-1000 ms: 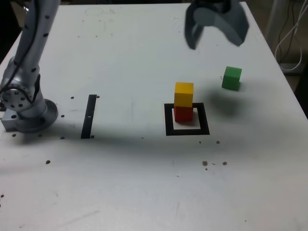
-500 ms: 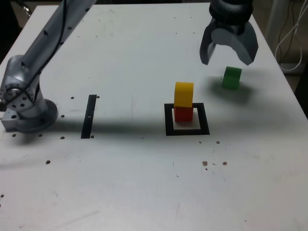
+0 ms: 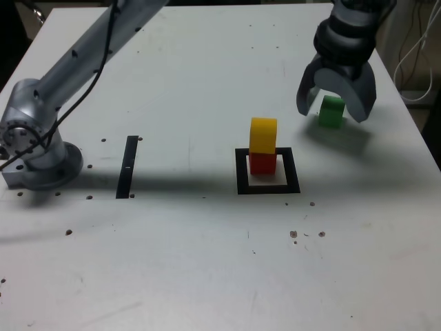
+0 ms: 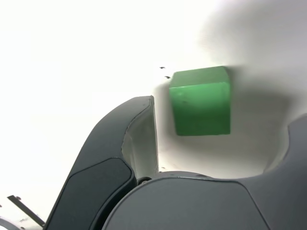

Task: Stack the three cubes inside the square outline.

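both views show gripper (image 3: 335, 109) fingers clear of green cube (image 4: 201, 101).

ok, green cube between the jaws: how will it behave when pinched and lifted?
The green cube looks like a rigid, flat-faced block, so it probably won't deform or roll. Its matte faces suggest decent grip. It's small, likely light, and sits slightly angled to the open gripper, so it may twist as the jaws close.
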### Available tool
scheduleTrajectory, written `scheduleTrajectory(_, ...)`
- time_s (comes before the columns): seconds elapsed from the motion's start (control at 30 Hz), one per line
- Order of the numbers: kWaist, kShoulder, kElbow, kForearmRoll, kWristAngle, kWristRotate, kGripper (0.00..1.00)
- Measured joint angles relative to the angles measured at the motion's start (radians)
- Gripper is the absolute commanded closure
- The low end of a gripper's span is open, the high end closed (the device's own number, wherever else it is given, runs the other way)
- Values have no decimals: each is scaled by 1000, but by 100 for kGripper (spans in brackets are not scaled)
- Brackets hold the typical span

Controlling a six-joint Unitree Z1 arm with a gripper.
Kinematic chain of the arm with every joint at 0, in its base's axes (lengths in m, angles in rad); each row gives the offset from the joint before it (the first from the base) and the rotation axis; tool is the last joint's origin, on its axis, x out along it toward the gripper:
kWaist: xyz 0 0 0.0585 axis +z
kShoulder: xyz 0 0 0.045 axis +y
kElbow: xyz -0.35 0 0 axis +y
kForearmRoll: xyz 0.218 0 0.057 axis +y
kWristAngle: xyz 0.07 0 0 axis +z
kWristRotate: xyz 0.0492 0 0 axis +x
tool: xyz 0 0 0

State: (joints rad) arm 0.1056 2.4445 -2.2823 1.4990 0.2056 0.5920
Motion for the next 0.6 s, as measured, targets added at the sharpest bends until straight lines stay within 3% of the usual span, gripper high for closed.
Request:
scheduleTrajectory(0.43, 1, 19, 0, -9, 11, 0, 21)
scheduleTrajectory(0.6, 17, 35, -12, -12, 13, -11, 33)
